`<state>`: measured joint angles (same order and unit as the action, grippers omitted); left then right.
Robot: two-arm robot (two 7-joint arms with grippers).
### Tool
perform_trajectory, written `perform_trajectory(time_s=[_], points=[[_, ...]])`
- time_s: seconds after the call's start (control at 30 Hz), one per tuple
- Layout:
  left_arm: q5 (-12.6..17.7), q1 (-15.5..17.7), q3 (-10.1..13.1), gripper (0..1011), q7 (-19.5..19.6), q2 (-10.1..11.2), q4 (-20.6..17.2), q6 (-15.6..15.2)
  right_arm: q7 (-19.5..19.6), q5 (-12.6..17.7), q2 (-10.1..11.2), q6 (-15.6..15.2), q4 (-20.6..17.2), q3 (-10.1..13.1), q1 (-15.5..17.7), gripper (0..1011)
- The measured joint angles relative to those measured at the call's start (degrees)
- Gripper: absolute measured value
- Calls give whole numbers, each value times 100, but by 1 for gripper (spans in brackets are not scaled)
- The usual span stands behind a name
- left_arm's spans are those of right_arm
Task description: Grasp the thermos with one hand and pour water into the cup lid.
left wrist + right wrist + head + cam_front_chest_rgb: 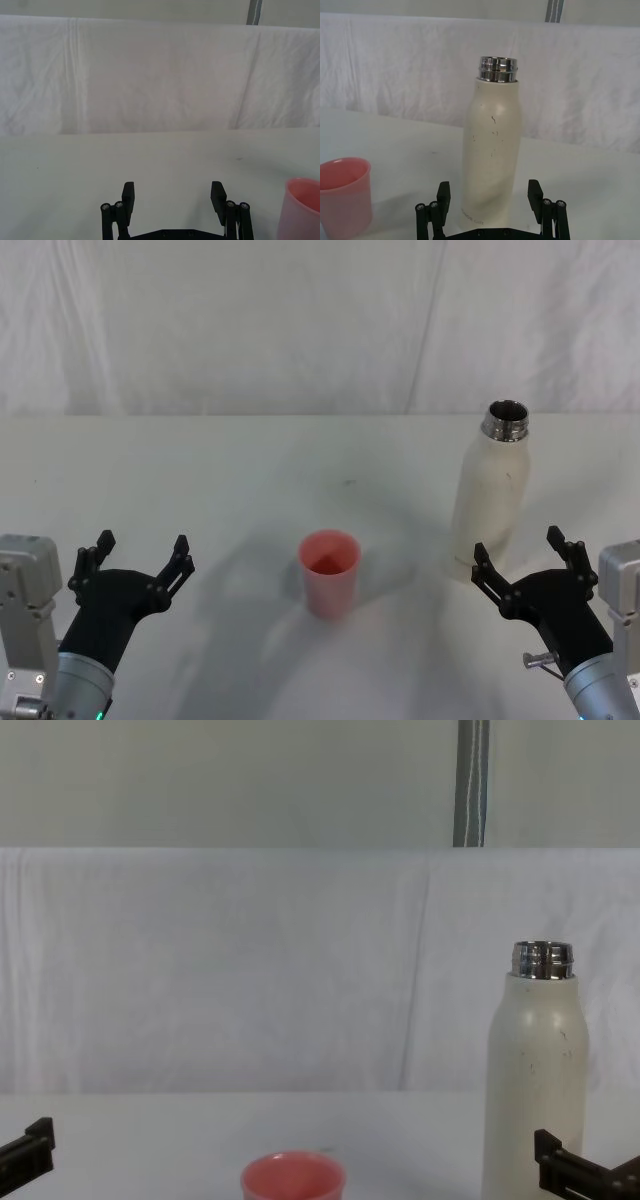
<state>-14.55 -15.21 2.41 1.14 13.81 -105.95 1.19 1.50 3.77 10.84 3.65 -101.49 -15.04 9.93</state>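
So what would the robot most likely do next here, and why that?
Probably ease the right gripper forward until its open jaws sit either side of the thermos, then close. The thermos stands upright and uncapped just ahead of that gripper, lined up between the jaws but not yet gripped. The cup lid waits to its left; the left gripper hangs idle.

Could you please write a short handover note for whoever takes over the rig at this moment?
Left pincer: open, empty, low on the left, apart from the cup lid.
Right pincer: open, just in front of the thermos's base, not gripping.
Thermos: upright on the table, right side, neck uncapped. Cup lid: upright at centre.
Done: nothing grasped or poured.
Left: grip thermos, lift, pour into cup lid.
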Motion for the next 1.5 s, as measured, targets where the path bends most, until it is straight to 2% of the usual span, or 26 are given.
perform_trajectory(time_s=[1.5], points=[[0,0,0,1001,0,0,0,0,0,0,0,0,0,0,0,1001]])
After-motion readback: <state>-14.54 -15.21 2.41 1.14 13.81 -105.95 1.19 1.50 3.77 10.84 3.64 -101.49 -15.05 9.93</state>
